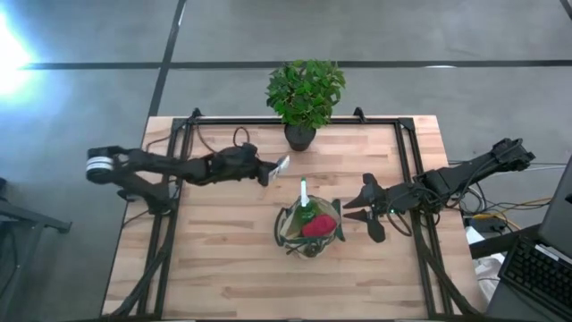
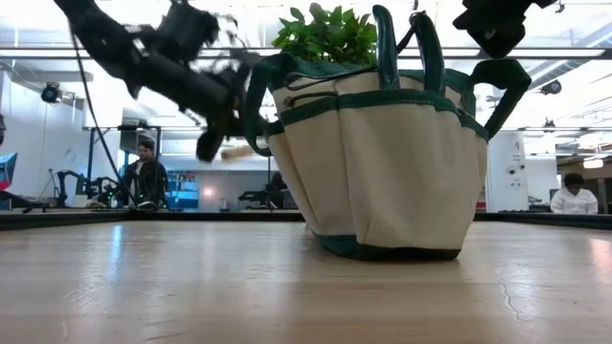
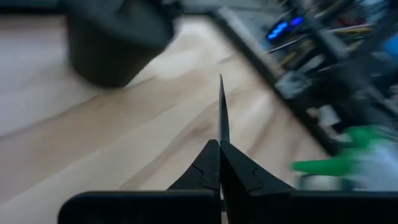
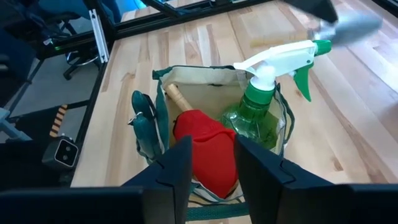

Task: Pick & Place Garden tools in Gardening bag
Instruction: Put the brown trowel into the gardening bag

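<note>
Now the gardening bag [image 1: 308,231] stands on the table [image 1: 223,259], holding a red glove [image 4: 205,149], a green spray bottle [image 4: 258,112] and a wooden-handled tool [image 4: 177,96]. Left hand [image 1: 273,170] grips a metal trowel [image 1: 281,165], fingers closed, between bag and potted plant [image 1: 304,94]. Right hand [image 1: 365,211] waits just beside the bag, fingers narrowly apart.

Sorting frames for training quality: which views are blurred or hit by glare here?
Left wrist view: heavy motion smear over the black plant pot and the room beyond. Low view: the left arm's pincer is streaked, against bright backlit windows. High view: white glare at the floor's upper left corner. Right wrist view: sharp on the green spray bottle; only a grey metal tool is smeared.
</note>
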